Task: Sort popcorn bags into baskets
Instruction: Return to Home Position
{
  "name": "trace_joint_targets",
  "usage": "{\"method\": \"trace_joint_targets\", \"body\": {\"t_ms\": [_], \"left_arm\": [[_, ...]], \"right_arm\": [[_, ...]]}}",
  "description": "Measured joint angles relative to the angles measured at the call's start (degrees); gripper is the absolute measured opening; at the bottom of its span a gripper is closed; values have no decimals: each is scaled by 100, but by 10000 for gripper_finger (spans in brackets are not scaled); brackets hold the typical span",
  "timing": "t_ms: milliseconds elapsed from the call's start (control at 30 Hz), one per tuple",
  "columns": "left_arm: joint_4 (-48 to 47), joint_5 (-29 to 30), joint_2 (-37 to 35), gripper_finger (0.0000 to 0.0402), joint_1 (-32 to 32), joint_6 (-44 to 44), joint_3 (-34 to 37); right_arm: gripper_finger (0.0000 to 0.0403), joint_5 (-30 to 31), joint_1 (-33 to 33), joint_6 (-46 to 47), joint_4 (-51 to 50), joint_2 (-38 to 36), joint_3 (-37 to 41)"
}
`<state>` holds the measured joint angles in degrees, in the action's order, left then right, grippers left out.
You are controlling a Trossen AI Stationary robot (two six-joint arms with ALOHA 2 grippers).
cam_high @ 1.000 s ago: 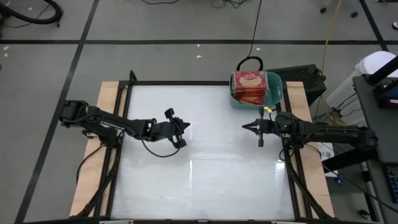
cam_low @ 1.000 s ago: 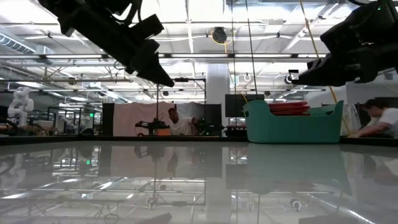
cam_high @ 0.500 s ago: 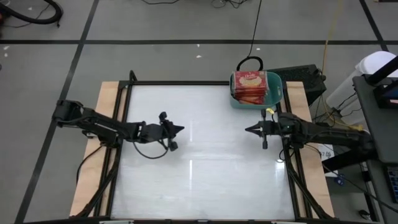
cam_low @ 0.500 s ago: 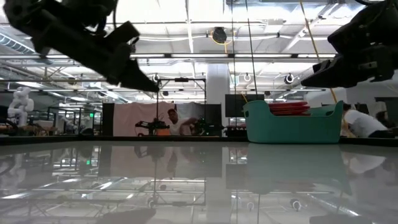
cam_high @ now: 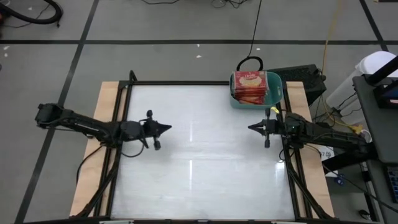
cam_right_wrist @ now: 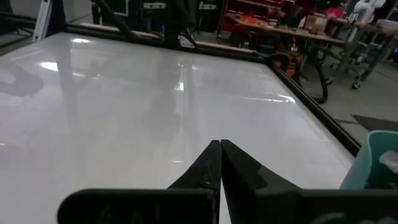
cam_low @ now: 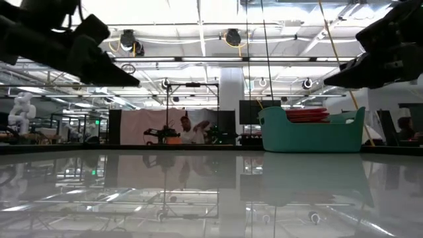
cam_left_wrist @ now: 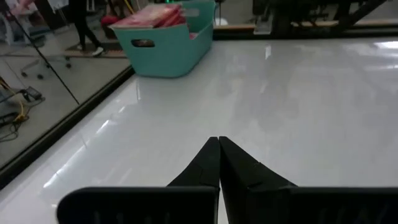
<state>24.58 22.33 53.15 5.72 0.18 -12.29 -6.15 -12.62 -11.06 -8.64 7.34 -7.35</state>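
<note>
A teal basket (cam_high: 273,93) stands at the table's far right corner, with a stack of red popcorn bags (cam_high: 250,86) in it, rising above its rim (cam_low: 310,114). The basket also shows in the left wrist view (cam_left_wrist: 168,46) with the bags (cam_left_wrist: 155,15) on top. My left gripper (cam_high: 168,128) is shut and hangs over the table's left part, holding nothing. My right gripper (cam_high: 250,128) is shut near the table's right edge, just nearer than the basket, and holds nothing. Both point toward the table's middle, well above the surface.
The glossy white tabletop (cam_high: 199,162) has a dark frame and wooden side strips (cam_high: 93,149). A black box (cam_high: 305,78) and cables lie beyond the basket, off the table. A person (cam_low: 188,129) stands in the room behind.
My left gripper has drawn back toward the table's left edge, staying shut and above the surface. My right gripper has shifted slightly toward the right edge. The basket and bags have kept still.
</note>
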Motion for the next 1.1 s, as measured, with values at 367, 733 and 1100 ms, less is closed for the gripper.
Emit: {"method": "trace_joint_targets", "body": {"t_ms": [367,733,1100], "left_arm": [[-44,0,-1347,1,111,61,641],[-33,22,-1742,4,186,-30,987],[-39,24,-1771,5,188,32,990]], "right_arm": [[4,-465,0,307,-559,-726,-35],[4,-269,0,465,-328,-719,121],[4,-140,254,458,708,-649,454]]}}
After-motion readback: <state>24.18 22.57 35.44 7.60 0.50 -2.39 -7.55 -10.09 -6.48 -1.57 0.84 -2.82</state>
